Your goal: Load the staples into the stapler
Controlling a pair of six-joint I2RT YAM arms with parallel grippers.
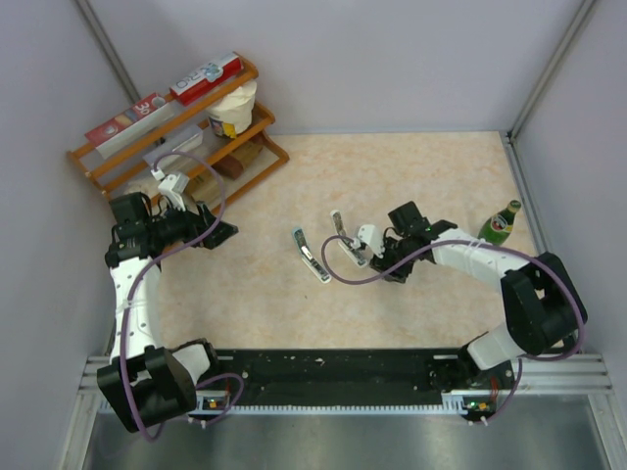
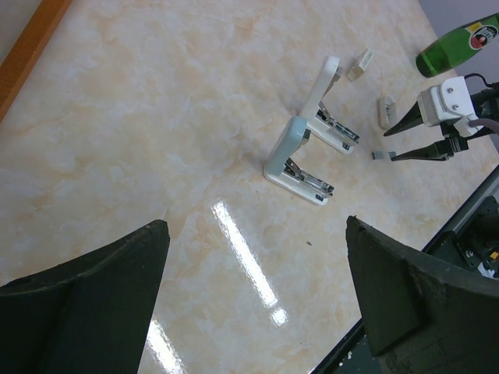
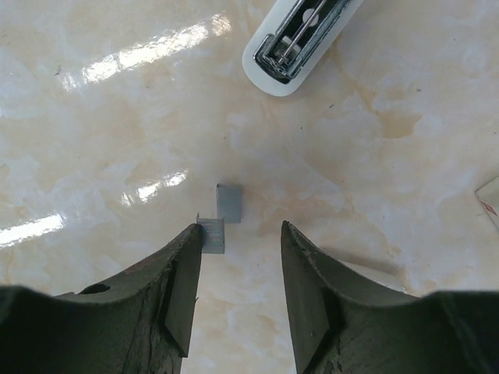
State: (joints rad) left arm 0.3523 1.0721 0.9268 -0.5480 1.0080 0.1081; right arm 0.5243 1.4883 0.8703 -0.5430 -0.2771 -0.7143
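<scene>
Two short grey strips of staples lie on the marble tabletop: one (image 3: 228, 202) just ahead of my right gripper (image 3: 240, 230), the other (image 3: 212, 235) touching the tip of its left finger. The jaws stand apart with nothing between them. The open end of a white stapler (image 3: 300, 35) lies further ahead. From the left wrist view, a pale-blue stapler (image 2: 296, 156) and a white stapler (image 2: 326, 97) lie hinged open, with the staples (image 2: 380, 156) and the right gripper (image 2: 390, 146) beyond. My left gripper (image 2: 256, 226) hangs wide open and empty, well away from them.
A green bottle (image 1: 500, 223) stands behind the right arm. A wooden shelf (image 1: 176, 117) with boxes and a cup occupies the back left corner. Two small whitish packets (image 2: 360, 65) (image 2: 385, 111) lie near the white stapler. Walls enclose the table.
</scene>
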